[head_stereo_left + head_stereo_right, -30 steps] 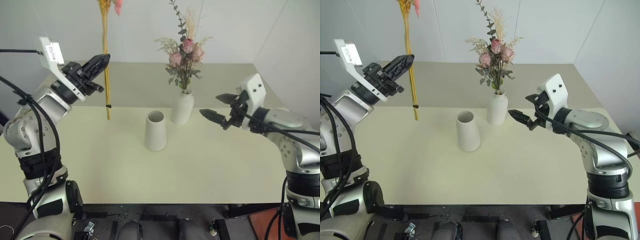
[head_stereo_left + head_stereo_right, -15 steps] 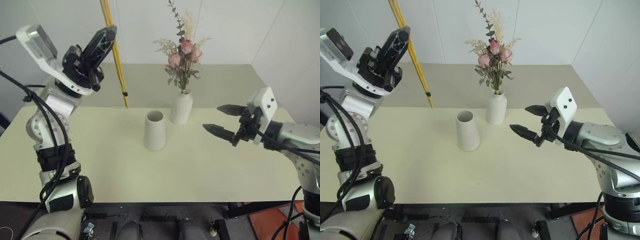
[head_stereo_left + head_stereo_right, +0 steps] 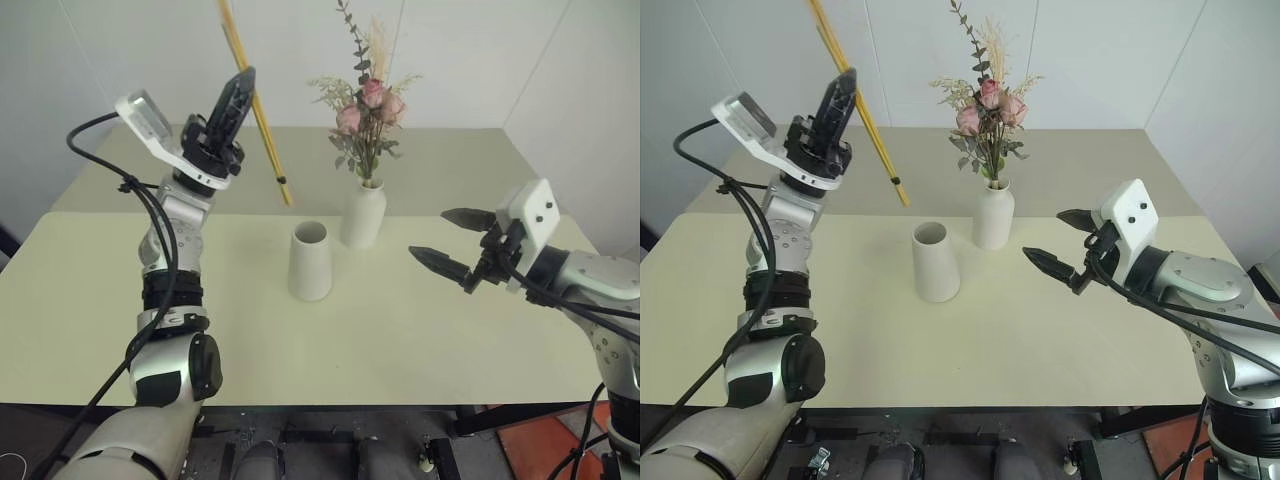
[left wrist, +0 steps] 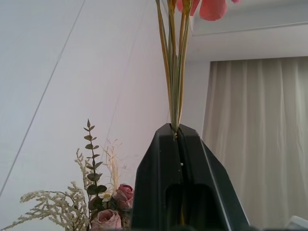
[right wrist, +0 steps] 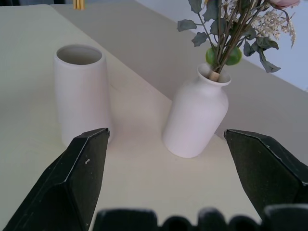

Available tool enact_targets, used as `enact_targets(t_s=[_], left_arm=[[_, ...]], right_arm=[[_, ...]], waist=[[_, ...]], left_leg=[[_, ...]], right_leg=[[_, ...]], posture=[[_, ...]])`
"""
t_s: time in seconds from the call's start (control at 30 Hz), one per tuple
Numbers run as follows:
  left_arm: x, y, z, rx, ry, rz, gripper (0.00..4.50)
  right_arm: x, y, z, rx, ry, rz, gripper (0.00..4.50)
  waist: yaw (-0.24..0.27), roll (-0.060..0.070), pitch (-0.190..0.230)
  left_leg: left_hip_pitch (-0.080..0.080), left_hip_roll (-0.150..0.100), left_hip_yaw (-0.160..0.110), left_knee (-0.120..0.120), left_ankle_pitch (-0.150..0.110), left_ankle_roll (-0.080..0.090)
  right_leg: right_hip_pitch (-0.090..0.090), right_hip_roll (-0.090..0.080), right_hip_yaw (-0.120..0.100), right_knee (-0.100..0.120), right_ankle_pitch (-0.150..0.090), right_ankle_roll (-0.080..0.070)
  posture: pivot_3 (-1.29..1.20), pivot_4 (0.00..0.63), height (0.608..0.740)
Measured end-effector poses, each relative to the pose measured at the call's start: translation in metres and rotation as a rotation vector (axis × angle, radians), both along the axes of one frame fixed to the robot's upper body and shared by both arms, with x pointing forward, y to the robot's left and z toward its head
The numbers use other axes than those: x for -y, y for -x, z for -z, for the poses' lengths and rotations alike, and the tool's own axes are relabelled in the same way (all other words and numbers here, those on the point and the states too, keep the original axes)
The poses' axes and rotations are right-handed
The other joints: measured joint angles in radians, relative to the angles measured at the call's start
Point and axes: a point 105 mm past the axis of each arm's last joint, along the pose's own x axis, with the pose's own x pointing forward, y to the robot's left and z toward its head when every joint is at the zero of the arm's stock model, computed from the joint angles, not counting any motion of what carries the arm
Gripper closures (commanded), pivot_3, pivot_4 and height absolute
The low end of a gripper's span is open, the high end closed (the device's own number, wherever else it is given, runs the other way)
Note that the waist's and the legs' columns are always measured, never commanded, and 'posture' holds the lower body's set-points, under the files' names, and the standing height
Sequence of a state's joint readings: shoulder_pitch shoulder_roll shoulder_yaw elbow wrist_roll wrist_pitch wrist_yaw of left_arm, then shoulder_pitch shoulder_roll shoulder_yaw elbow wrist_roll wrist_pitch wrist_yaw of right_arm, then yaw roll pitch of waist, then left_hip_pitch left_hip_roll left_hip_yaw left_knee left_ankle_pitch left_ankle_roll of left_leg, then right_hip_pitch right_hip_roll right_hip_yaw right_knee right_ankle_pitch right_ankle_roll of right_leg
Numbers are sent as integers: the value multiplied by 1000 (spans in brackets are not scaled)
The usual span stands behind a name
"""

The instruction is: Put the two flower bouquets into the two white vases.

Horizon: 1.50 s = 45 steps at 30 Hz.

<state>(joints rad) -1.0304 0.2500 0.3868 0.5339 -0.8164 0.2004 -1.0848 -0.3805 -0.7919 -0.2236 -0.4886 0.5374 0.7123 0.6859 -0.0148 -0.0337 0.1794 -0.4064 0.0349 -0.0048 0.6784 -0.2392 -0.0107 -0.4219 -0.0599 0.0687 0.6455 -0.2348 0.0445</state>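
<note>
My left gripper [image 3: 240, 85] is raised at the left, shut on the slim wheat bouquet [image 3: 262, 120]. Its yellow stalks slant down to the right and end in the air above and left of the cone vase [image 3: 310, 262], whose wide mouth holds nothing. In the left wrist view the fingers [image 4: 159, 159] pinch the stalks [image 4: 174, 72] under pink blossoms [image 4: 207, 7]. The rose bouquet [image 3: 365, 110] stands in the narrow-necked vase [image 3: 363, 215] just right of the cone. My right gripper [image 3: 428, 233] hovers open to the right of both vases, pointing at them, with nothing between its fingers.
Both vases stand near the middle of a pale cream table [image 3: 420, 350], with a lower beige surface [image 3: 450, 160] behind it and white walls beyond. The right wrist view shows the cone vase [image 5: 82, 91] and bottle vase [image 5: 195, 118] ahead.
My left arm has swung the wheat bouquet to the right, towards the vases, and tipped it from upright to slanting. The right gripper has stayed open and drawn back slightly.
</note>
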Motion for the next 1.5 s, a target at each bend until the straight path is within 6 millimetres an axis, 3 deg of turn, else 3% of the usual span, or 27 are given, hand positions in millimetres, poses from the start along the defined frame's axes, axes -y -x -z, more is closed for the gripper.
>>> enact_targets(t_s=[0.5,0.8,0.93,1.3,1.5], left_arm=[[34,-7,22,-50,-88,65,4465],[38,-4,59,-122,-208,81,4465],[35,-3,58,-110,-230,72,3522],[25,11,70,-73,-352,51,12],[-8,37,89,-115,-487,-10,12]], right_arm=[[5,-2,1,28,15,58,0],[6,-1,5,12,24,56,0],[5,0,6,7,28,41,0],[1,10,1,-21,14,-60,0],[2,12,1,-28,16,-63,0]], waist=[[0,0,0],[-1,0,0],[0,0,0],[-3,0,0],[-8,0,0]], left_leg=[[0,0,0,0,0,0],[0,0,0,0,0,0],[0,0,0,0,0,0],[0,0,0,0,0,0],[0,1,0,0,0,0]], right_leg=[[0,0,0,0,0,0],[0,0,0,0,0,0],[0,0,0,0,0,0],[0,0,0,0,0,0],[0,0,1,1,0,0]], posture=[[0,150,740],[0,150,740],[0,150,740],[0,150,740],[0,150,740]])
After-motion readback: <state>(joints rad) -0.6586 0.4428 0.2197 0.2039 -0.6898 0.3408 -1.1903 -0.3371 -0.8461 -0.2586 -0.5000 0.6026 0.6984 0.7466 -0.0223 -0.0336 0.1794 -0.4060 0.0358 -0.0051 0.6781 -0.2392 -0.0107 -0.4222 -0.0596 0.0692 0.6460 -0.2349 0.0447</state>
